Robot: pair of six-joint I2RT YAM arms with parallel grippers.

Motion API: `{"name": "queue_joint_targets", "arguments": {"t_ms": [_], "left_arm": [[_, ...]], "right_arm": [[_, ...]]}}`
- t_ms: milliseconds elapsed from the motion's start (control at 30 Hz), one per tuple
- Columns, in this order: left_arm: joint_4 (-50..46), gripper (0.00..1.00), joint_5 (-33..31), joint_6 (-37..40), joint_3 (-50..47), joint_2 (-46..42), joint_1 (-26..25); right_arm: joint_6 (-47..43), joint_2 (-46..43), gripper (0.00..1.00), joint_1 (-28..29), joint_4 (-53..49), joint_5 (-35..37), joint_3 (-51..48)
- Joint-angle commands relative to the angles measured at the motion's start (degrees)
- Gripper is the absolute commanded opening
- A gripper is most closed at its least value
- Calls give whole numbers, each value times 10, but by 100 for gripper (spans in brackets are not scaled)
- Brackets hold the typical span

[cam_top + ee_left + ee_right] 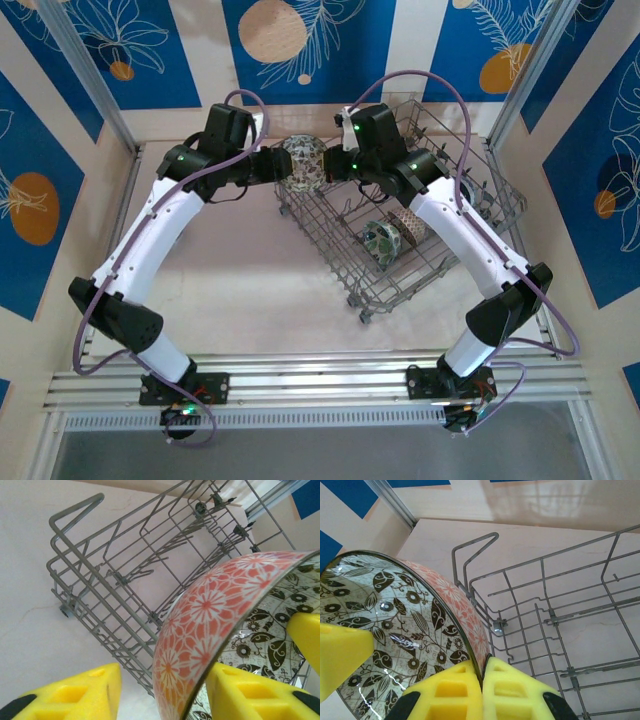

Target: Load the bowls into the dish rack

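Observation:
A bowl (303, 160), pink-flowered outside and dark-leaved on white inside, hangs tilted on edge over the far left corner of the dish rack (441, 270). My right gripper (336, 166) is shut on its rim; in the right wrist view the pads (482, 667) pinch the bowl (395, 625) wall. My left gripper (279, 166) stands open astride the opposite rim. In the left wrist view its outer pad (75, 692) is clear of the bowl (210, 615), and its inner pad (240, 690) lies against the inside. At least three bowls (383, 241) stand in the rack.
The grey wire rack (100, 575) sits skewed on the pale table, its upright tines (545, 615) right of the held bowl. Aluminium frame posts and patterned walls close in the back and sides. Bare table (240, 270) lies left of the rack.

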Motion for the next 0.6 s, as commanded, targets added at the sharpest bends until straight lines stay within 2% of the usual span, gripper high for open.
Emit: {"name": "queue_joint_targets", "arguments": {"t_ms": [0,200,433,567], "left_arm": [[21,56,-15,-3,21,-19,-2],[23,72,-40,-1,17,-40,13],[28,75,-11,-12,-29,-78,86],[25,76,4,-13,-72,-102,127]], "right_arm": [[17,-13,0,-6,27,-4,1],[45,-13,0,-27,14,19,10],[54,-9,0,-42,-6,118,26],[37,-5,0,-57,-20,210,24]]}}
